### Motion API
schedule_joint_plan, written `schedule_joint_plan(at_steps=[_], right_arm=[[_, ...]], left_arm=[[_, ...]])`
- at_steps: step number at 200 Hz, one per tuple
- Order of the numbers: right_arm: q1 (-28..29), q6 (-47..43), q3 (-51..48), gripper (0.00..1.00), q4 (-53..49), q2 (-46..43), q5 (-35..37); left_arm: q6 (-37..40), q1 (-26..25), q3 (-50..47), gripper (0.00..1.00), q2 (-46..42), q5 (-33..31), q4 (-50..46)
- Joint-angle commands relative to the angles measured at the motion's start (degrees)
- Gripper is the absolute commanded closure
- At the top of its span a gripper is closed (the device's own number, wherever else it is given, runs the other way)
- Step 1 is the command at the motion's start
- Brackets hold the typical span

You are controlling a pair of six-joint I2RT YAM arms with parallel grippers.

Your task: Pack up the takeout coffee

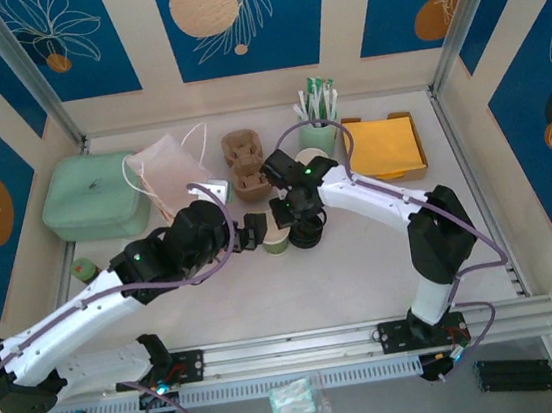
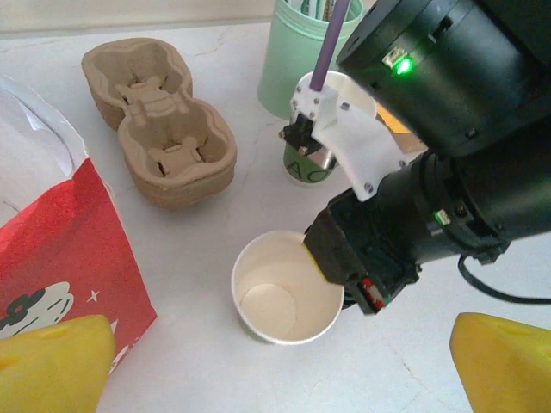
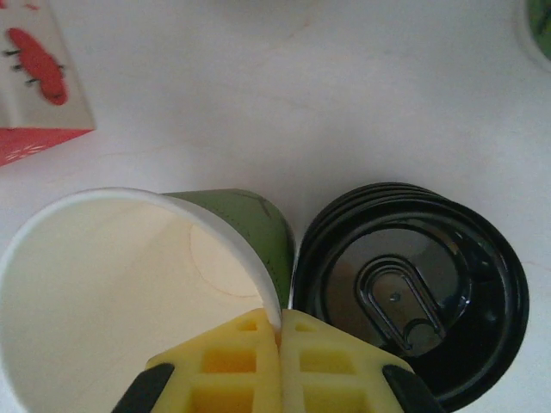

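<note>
Right tool [image 3: 280, 334] seemingly pinches cup [image 3: 112, 275] (lid [image 3: 405, 301] beside).

The small white paper cup [image 3: 112, 284] bore a green lower band, the round plastic lid [image 3: 413, 292] was black, and the moulded cardboard carrier [image 2: 159, 125] brown.

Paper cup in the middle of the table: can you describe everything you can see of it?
The paper cup is small, white inside, with a rolled rim and a green patterned outside. It stands open and empty, mouth up, on the white table. The right gripper pinches its rim, with its yellow pads on either side of the wall. A black plastic lid lies flat right beside it. Whether they touch is unclear.
</note>
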Motion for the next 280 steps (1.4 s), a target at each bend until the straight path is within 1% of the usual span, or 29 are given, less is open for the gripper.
schedule_joint_plan(at_steps=[1, 46, 67, 99, 135, 183, 216, 264, 280], right_arm=[[-2.54, -0.98, -2.45, 1.0, 0.53, -0.86, 0.91], [-8.53, -0.9, -7.82, 1.0, 1.01, -6.49, -0.03], [-9.73, -1.07, -9.1, 1.0, 0.74, -8.61, -1.07], [-8.88, -0.93, -9.17, 1.0, -0.51, -10.67, -1.96], [-6.36, 0.69, -9.77, 1.0, -0.93, -12.38, -4.14], [-3.02, 2.11, -11.77, 1.0, -0.74, -12.78, -1.82], [-3.78, 2.22, -14.37, 1.0, 0.27, -12.62, -0.92], [-5.38, 2.32, -17.03, 1.0, 2.03, -13.6, -3.03], [-5.5, 2.18, -16.68, 0.92, 1.69, -14.06, -3.34]], left_arm=[[-0.99, -0.19, 0.66, 0.01, 0.69, 0.95, 0.07], [-0.81, -0.23, 0.74, 0.01, 1.88, 1.86, 1.11], [-0.66, -0.23, 0.92, 0.01, 2.71, 2.41, 1.39], [-0.45, -0.23, 1.0, 0.01, 3.47, 2.94, 1.75], [-0.31, -0.23, 0.7, 0.01, 4.08, 3.68, 2.14], [-0.29, -0.23, 0.57, 0.0, 5.23, 4.61, 2.64], [-0.53, -0.23, 0.42, 0.01, 6.05, 5.26, 3.29], [-0.54, -0.23, -0.01, 0.01, 6.85, 5.55, 3.85], [-0.51, -0.19, -0.19, 0.01, 6.94, 5.62, 4.03]])
